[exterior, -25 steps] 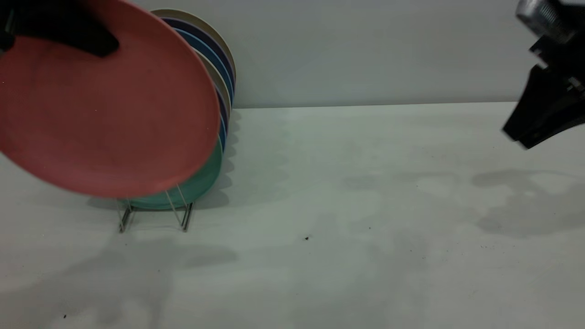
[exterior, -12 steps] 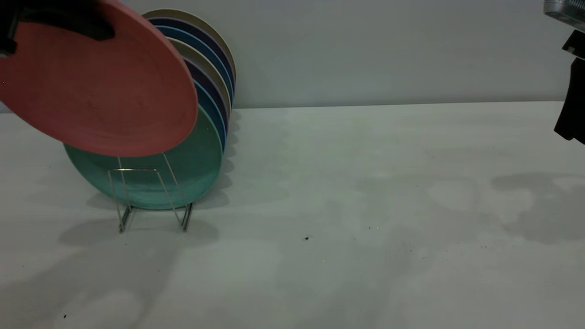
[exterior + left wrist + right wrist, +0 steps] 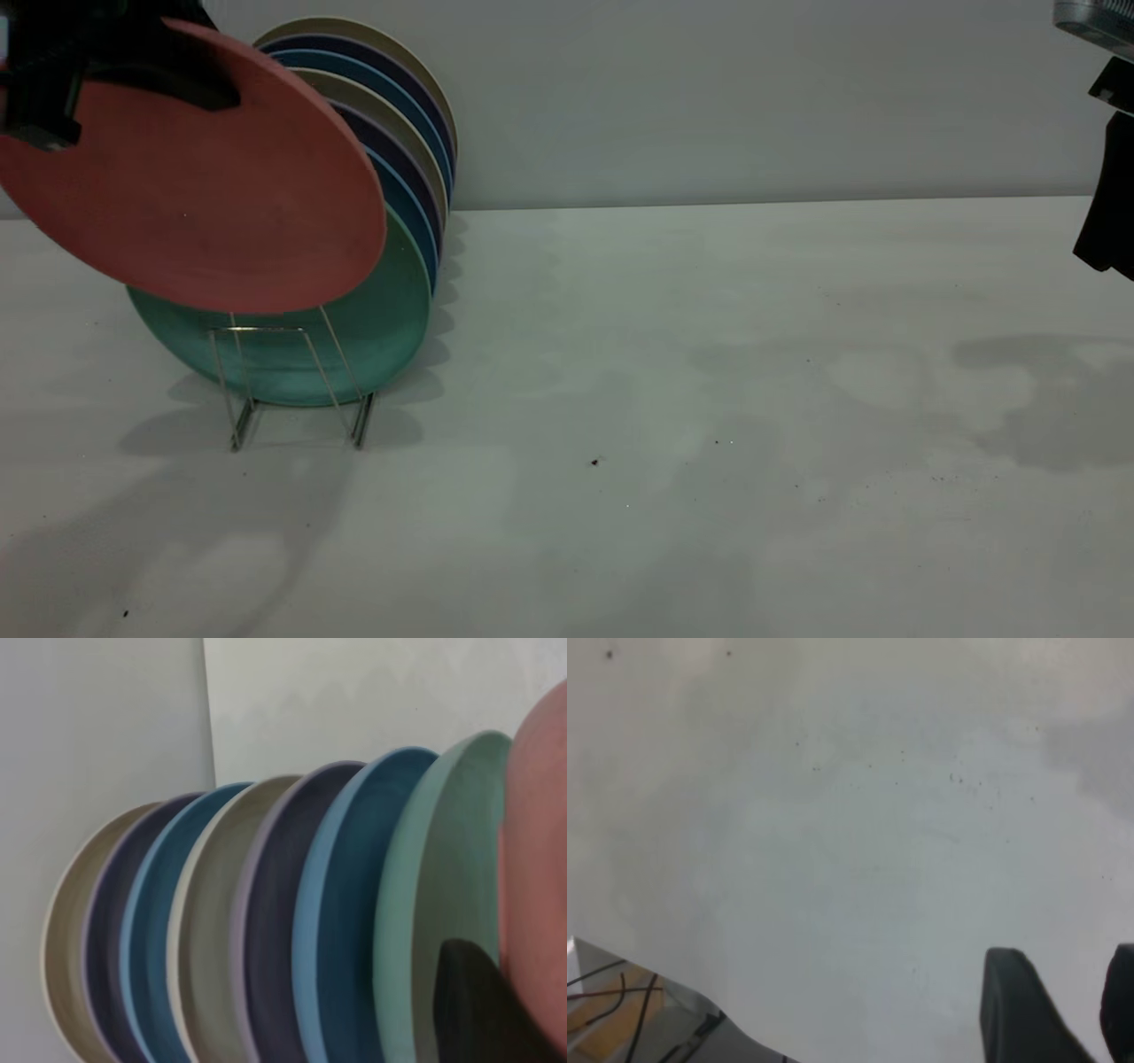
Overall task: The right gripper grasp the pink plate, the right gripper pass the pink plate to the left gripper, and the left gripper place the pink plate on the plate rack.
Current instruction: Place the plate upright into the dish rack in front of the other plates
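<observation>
My left gripper (image 3: 190, 84) is at the top left, shut on the upper rim of the pink plate (image 3: 204, 177). The plate hangs tilted in the air, in front of and above the plates in the plate rack (image 3: 301, 381). Its lower edge overlaps the teal-green plate (image 3: 372, 341) at the front of the rack. In the left wrist view the pink plate (image 3: 540, 859) lies next to the teal plate (image 3: 443, 886), with one dark finger (image 3: 478, 1010) against it. My right gripper (image 3: 1107, 221) is at the far right edge, raised, open and empty (image 3: 1076, 992).
Behind the teal plate, several blue, purple and beige plates (image 3: 407, 133) stand on edge in the rack. A grey wall runs behind the white table (image 3: 709, 399). The table's edge and some cables (image 3: 620, 1001) show in the right wrist view.
The pink plate has lifted, tilted back toward the rack, then dropped slightly. The right gripper has pulled away to the far right edge and stopped.
</observation>
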Available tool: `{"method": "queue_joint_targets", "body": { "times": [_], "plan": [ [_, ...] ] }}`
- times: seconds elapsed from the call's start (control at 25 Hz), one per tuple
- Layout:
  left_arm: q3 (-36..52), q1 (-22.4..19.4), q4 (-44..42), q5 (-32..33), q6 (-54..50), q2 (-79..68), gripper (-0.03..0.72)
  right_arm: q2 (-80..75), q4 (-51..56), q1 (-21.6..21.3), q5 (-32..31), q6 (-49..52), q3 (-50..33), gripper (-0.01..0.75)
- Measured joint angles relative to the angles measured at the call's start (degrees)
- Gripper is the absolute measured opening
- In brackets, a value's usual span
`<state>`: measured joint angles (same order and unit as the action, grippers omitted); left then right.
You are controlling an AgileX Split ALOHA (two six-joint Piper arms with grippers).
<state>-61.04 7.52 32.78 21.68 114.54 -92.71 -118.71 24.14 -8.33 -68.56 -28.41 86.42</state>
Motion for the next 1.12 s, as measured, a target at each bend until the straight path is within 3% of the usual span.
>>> {"method": "queue_joint_targets", "body": {
  "times": [1.12],
  "plan": [
    [-0.5, 0.0, 3.1, -5.9, 0.0, -12.8, 0.116, 0.0, 0.0, 0.0, 0.0, 0.6, 0.0, 0.254]
  ]
}}
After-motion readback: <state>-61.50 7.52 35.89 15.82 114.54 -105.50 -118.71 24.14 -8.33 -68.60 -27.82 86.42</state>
